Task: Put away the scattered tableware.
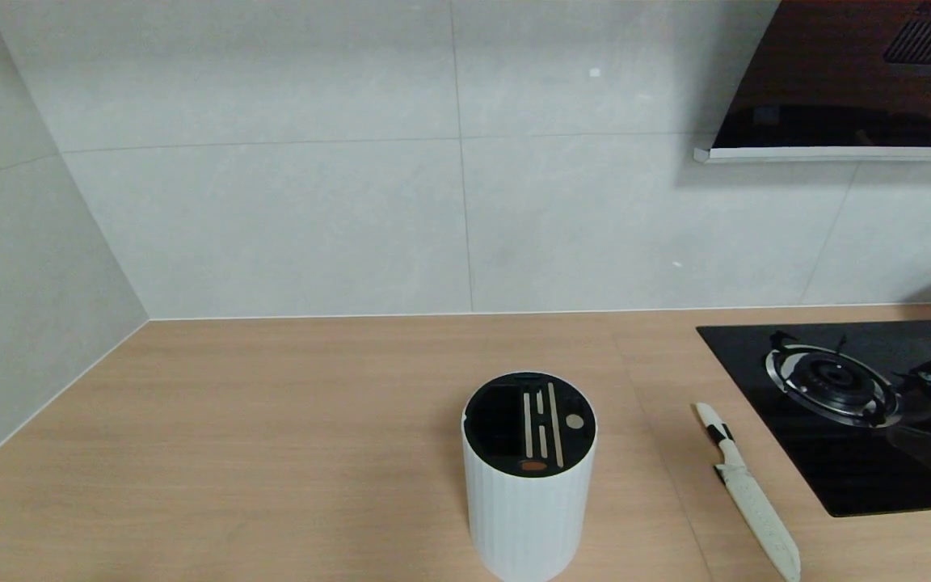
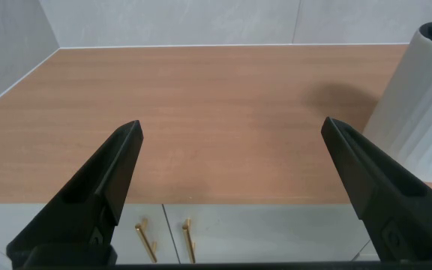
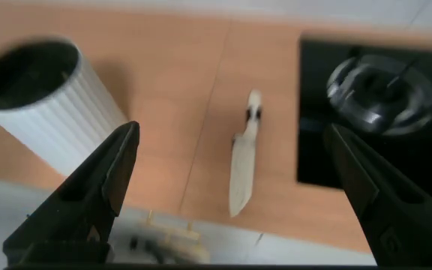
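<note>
Knife (image 1: 744, 491): flat on the worktop (image 1: 271, 420) near its front edge, between holder (image 1: 526, 517) and hob (image 1: 797, 453), touching neither.
Holder: upright, by the front edge.
Left end effector (image 2: 231, 131): spread wide, holds nothing.
Right end effector (image 3: 232, 133): spread wide, above the knife, holds nothing.

white ribbed knife holder (image 1: 528, 485) upright on wooden counter (image 1: 271, 436), knife (image 1: 747, 497) just beside

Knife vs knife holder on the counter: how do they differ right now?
Pose: the knife holder stands upright; the knife lies flat, to its right, nearer the stove. Shape: the knife holder is a ribbed cylinder with a black slotted top; the knife is long and slim. Shared: both mostly white, both on the wooden countertop.
</note>
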Motion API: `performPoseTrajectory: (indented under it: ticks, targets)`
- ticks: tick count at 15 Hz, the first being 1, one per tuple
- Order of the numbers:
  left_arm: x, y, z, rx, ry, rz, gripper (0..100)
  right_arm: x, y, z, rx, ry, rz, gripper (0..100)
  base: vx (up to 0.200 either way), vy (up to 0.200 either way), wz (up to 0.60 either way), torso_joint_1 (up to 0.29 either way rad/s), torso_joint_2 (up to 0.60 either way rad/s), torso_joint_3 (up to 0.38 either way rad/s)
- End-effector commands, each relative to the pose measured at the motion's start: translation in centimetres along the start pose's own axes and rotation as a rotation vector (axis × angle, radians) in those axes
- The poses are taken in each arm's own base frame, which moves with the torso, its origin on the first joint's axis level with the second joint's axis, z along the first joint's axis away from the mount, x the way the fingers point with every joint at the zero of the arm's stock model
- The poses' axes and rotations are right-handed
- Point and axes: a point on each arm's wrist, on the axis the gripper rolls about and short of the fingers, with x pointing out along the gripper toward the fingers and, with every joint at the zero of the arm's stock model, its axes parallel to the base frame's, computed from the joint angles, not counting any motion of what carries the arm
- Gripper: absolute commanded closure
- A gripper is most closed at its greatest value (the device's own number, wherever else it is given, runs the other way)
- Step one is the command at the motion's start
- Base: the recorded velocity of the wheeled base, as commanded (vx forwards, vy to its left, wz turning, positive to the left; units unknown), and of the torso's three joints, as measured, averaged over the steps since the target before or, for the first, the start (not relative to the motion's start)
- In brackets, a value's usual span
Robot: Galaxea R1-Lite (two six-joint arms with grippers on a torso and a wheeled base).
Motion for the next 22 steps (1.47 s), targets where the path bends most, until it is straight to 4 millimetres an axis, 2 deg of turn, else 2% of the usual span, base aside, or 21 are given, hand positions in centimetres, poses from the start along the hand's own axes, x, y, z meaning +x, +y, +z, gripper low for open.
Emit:
performPoseTrajectory:
  ticks: [1,2,4,7,12,14,22]
  targets:
    - [0.0,0.0,0.0,0.0,0.0,0.0,0,7.5,0.0,-0.4,0.0,0.193,0.03,0,0.0,0.0,0.0,0.0,0.0,0.0]
    - [0.0,0.0,0.0,0.0,0.0,0.0,0,8.5,-0.1,-0.6,0.001,0.21,0.028,0,0.0,0.0,0.0,0.0,0.0,0.0]
    - [0.0,0.0,0.0,0.0,0.0,0.0,0,12.2,-0.3,-2.6,0.008,0.342,0.008,0,0.0,0.0,0.0,0.0,0.0,0.0]
    - [0.0,0.0,0.0,0.0,0.0,0.0,0,15.7,-0.7,-5.9,0.01,0.447,-0.036,0,0.0,0.0,0.0,0.0,0.0,0.0]
    - [0.0,0.0,0.0,0.0,0.0,0.0,0,20.4,-1.2,-10.3,0.008,0.431,-0.077,0,0.0,0.0,0.0,0.0,0.0,0.0]
    - [0.0,0.0,0.0,0.0,0.0,0.0,0,21.6,-1.5,-11.9,0.016,0.448,-0.092,0,0.0,0.0,0.0,0.0,0.0,0.0]
    - [0.0,0.0,0.0,0.0,0.0,0.0,0,24.7,-2.2,-14.5,0.074,0.375,-0.145,0,0.0,0.0,0.0,0.0,0.0,0.0]
